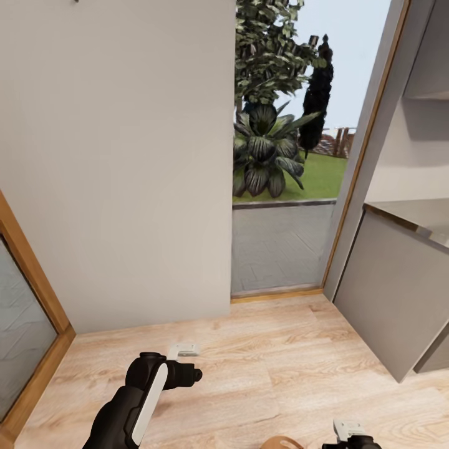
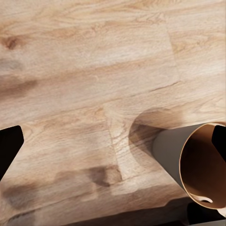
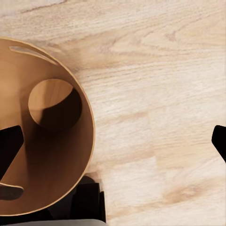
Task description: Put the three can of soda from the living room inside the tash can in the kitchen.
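**Bin under my right wrist, nothing in either gripper**

My right gripper [image 3: 113, 141] has its fingers spread wide: the dark fingertips [image 3: 9, 146] sit at opposite edges of the right wrist view with only floor and bin between them, holding nothing. The left gripper [image 2: 113, 141] is just as wide apart and empty over the wood plank floor [image 2: 84, 70].

The tash can [image 3: 70, 155] stands upright just below the right wrist, mouth up, its coppery inner wall and round bottom bare, with no can inside. One right fingertip overlaps its rim; the other is well off to the side. From the left wrist the bin's rim [image 2: 197, 165] lies at the edge, so the right arm is nearer.

No soda cans appear here. Ahead in the head view are a white wall [image 1: 118, 156], a glass door to the garden [image 1: 280, 187] and a grey cabinet [image 1: 386, 293]. I judge I must still fetch the cans.
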Available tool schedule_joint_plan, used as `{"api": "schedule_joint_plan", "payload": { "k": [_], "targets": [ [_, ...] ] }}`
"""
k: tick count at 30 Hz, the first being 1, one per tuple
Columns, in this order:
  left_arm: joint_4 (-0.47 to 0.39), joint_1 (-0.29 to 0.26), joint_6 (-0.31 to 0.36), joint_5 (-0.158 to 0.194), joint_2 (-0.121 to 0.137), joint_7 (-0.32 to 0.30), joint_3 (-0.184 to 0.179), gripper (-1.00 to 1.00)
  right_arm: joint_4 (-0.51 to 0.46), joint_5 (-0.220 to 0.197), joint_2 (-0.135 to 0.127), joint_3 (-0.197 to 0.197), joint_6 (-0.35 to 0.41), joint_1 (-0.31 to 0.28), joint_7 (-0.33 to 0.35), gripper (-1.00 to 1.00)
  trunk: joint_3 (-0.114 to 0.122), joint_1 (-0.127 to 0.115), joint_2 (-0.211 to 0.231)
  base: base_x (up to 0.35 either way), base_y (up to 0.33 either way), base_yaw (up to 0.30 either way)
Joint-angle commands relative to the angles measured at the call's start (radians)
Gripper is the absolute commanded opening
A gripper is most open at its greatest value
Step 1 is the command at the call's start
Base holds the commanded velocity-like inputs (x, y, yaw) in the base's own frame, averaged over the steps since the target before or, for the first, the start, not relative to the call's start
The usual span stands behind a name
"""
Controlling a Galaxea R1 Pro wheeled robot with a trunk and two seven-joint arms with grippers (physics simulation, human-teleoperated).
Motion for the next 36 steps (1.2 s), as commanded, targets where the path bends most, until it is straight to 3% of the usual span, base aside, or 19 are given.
{"api": "schedule_joint_plan", "payload": {
  "k": [1, 4, 17, 36],
  "targets": [
    [0.000, 0.000, 0.000, 0.000, 0.000, 0.000, 0.000, 1.00, 0.001, 0.000, 0.001, 0.000, 0.000, 0.000, 0.000, 1.00, -0.003, 0.004, -0.007, 0.000, 0.000, 0.000],
    [0.000, 0.000, 0.000, 0.000, 0.000, 0.000, 0.000, 1.00, 0.003, 0.000, 0.001, 0.000, 0.000, 0.000, 0.000, 1.00, -0.013, 0.015, -0.028, 0.000, 0.000, 0.000],
    [0.000, 0.000, 0.000, -0.001, 0.000, 0.001, -0.001, 1.00, 0.001, 0.000, 0.004, 0.005, -0.003, 0.000, 0.007, 1.00, -0.014, 0.015, -0.028, 0.000, 0.000, 0.000],
    [0.000, 0.000, 0.000, -0.002, 0.000, 0.000, -0.006, 1.00, 0.000, 0.000, 0.003, 0.002, -0.003, -0.001, 0.011, 1.00, -0.043, 0.015, -0.028, 0.000, 0.000, 0.000]
  ]
}}
